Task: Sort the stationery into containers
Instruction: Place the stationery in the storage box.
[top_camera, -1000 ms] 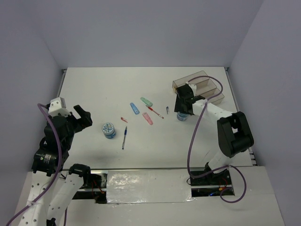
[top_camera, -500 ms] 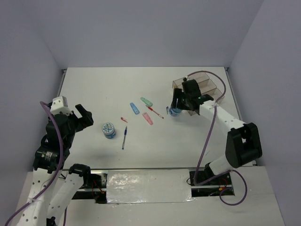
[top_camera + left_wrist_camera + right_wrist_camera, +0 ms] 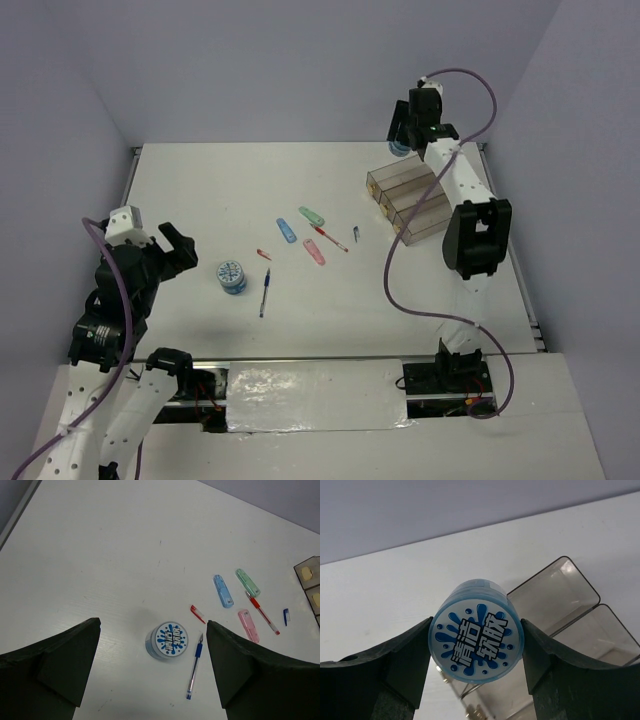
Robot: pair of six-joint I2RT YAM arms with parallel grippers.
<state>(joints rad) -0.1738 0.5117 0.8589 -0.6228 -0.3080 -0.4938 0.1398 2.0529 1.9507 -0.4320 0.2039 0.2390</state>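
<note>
Our right gripper clamps one tub of cleaning gel, lifted above the far end of the bins. Our left gripper hangs above the table with jaws wide apart and nothing in them. On the table we see the other tub standing beside a blue pen.

two tubs of cleaning gel, two pens, three flat pieces, two tiny bits, three bins.

I log as non-task stock: one white table, pale lilac walls on three sides, one glossy white strip along its near edge.
</note>
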